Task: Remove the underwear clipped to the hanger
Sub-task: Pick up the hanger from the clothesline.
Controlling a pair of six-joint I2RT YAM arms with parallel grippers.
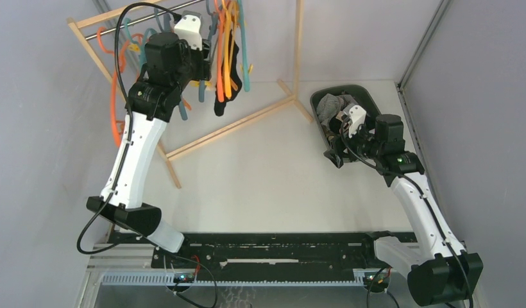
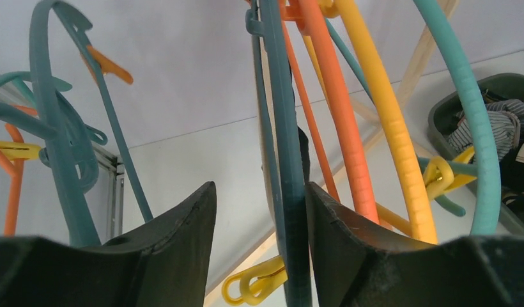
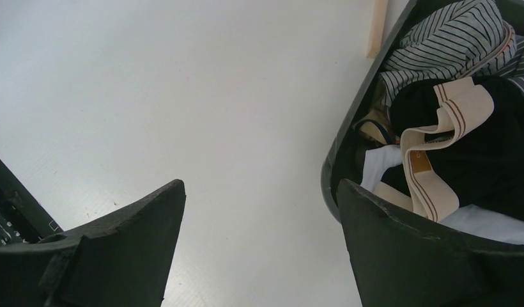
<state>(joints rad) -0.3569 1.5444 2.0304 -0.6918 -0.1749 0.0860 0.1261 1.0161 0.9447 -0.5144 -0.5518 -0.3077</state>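
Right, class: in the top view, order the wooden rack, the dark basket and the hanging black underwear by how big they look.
Largest: the wooden rack.
Next: the dark basket, partly hidden by the right arm.
Smallest: the black underwear, a narrow strip.

black underwear [image 1: 219, 97] top hidden behind hangers [image 1: 226, 59]

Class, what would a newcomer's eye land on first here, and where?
The bright orange, yellow and teal hangers on the wooden rack, far left, with the left claw among them. Then the dark green basket of clothes, far right, beside the open right claw.
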